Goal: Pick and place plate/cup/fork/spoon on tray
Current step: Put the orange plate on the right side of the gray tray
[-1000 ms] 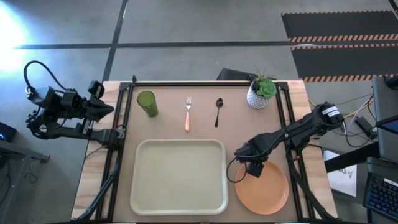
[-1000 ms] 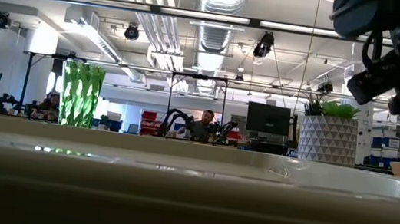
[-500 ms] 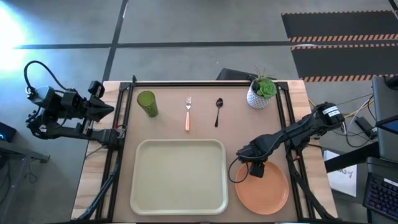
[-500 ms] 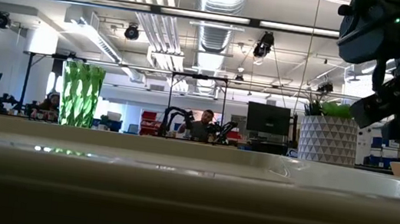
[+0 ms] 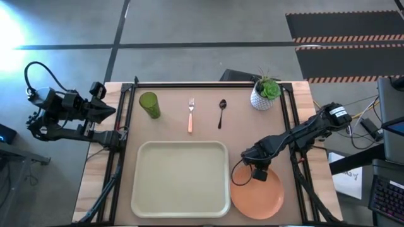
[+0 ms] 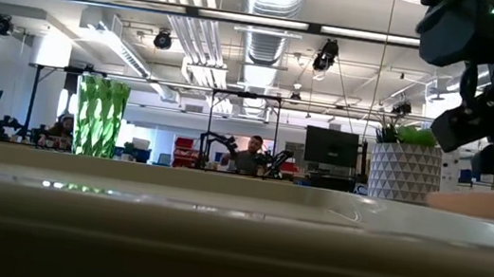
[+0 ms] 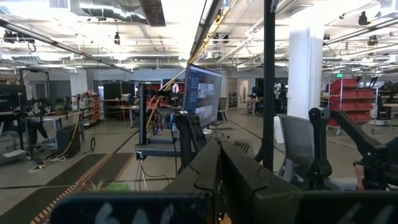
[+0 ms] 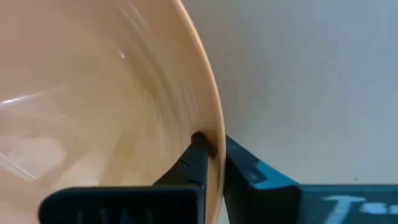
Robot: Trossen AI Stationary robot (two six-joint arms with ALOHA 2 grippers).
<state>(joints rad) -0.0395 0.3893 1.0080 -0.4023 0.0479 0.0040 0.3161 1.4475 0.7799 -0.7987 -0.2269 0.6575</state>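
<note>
The orange-peach plate (image 5: 257,198) lies at the table's near right, beside the cream-green tray (image 5: 180,178). My right gripper (image 5: 257,174) is shut on its far rim. The green cup (image 5: 149,104), the orange-handled fork (image 5: 190,116) and the dark spoon (image 5: 221,113) sit in a row beyond the tray. In the low view the cup (image 6: 99,117) stands upright and the plate's edge (image 6: 492,202) slants. My left gripper (image 5: 108,112) waits shut at the table's left edge. My right gripper pinches the plate's far rim (image 8: 213,127) between its two fingers, one finger (image 8: 198,152) on the upper face and the other outside the rim. The fingers slant down from the far right. The plate looks tilted; whether any part rests on the table I cannot tell.
A white pot with a green plant (image 5: 265,93) stands at the far right corner. Black frame rails (image 5: 287,120) run along both sides of the table. Brown tabletop shows between the tray and the row of cup, fork and spoon.
My right gripper has shut on the plate's far rim. The plate has shifted a little toward the tray and the table's near edge, and in the low view its edge now stands larger and slanted.
</note>
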